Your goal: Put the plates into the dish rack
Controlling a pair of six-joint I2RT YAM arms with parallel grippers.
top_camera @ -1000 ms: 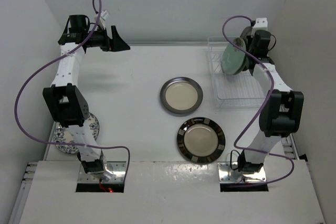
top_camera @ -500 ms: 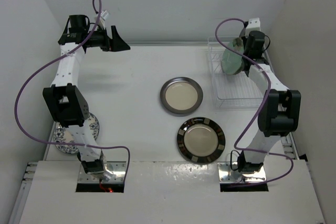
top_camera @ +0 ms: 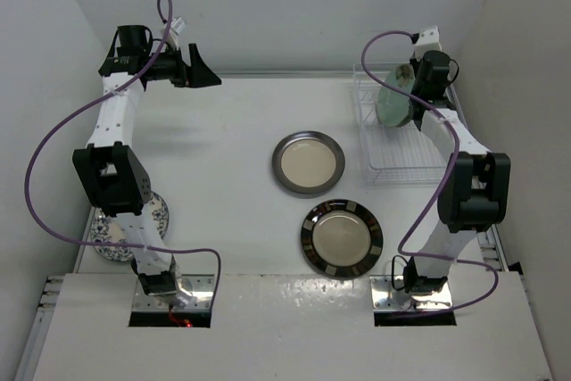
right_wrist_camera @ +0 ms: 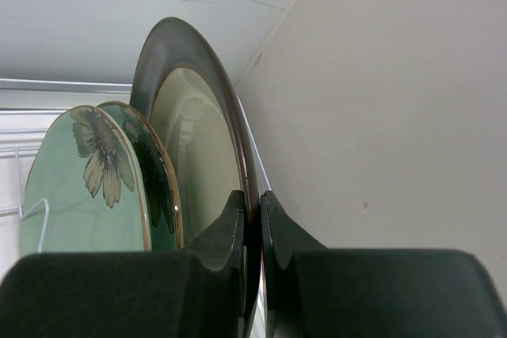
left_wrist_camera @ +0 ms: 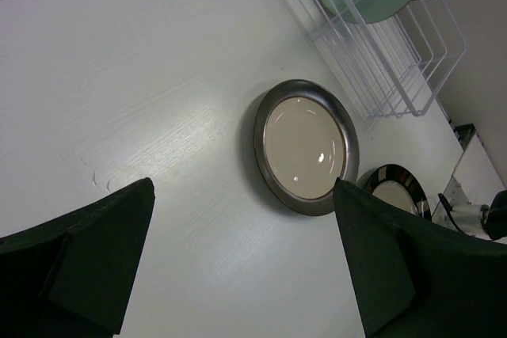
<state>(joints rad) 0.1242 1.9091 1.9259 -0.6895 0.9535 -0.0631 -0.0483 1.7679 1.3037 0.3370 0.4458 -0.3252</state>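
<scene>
Toward 12 o'clock in the rack [top_camera: 401, 167], a grey-rimmed plate [right_wrist_camera: 198, 132], clamped by the right end effector [right_wrist_camera: 252, 202], has been advanced and is judged nearly seated.

Nothing legible anywhere right now: the mint-green plates [right_wrist_camera: 87, 187] carry only a painted flower, no letters, and the dish rack [top_camera: 401, 153] and the worktop [top_camera: 223, 149] show no label, brand or number.
</scene>
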